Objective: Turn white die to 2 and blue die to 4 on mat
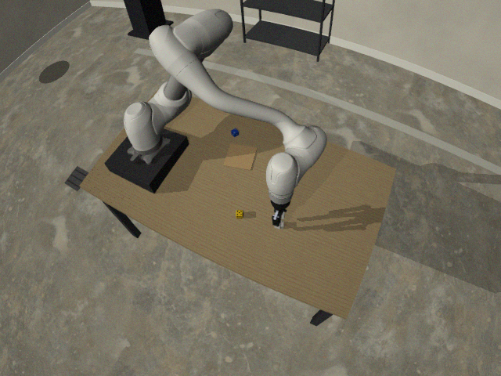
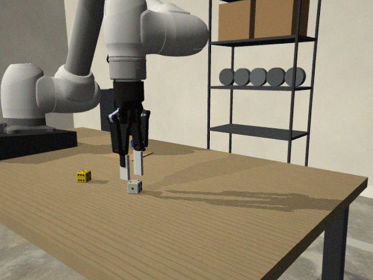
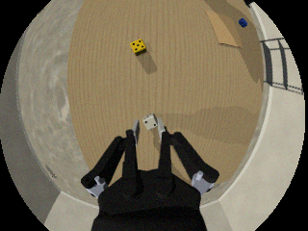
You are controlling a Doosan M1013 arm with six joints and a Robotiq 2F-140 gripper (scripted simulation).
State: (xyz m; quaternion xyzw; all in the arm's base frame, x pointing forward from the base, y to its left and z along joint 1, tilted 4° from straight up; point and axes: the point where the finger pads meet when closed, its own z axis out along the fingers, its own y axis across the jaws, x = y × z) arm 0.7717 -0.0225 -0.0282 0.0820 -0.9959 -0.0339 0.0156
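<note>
The white die (image 2: 134, 186) (image 3: 149, 121) sits flat on the wooden table (image 1: 323, 258), with one pip on the side facing the exterior camera. My gripper (image 1: 277, 222) (image 2: 131, 176) (image 3: 148, 123) points straight down just above it. Its fingers are partly open with a die-wide gap and hold nothing. The blue die (image 1: 234, 131) (image 3: 243, 21) lies on the table beyond the far edge of the light brown mat (image 1: 240, 157) (image 3: 221, 29), off the mat. The yellow die (image 1: 239, 214) (image 2: 83, 175) (image 3: 139, 46) sits left of the gripper, several pips on top.
The robot's black base (image 1: 145, 161) stands at the table's left end. A dark shelf unit (image 2: 259, 132) with boxes and grey cylinders stands behind the table. The table's front and right edges are well away from the dice.
</note>
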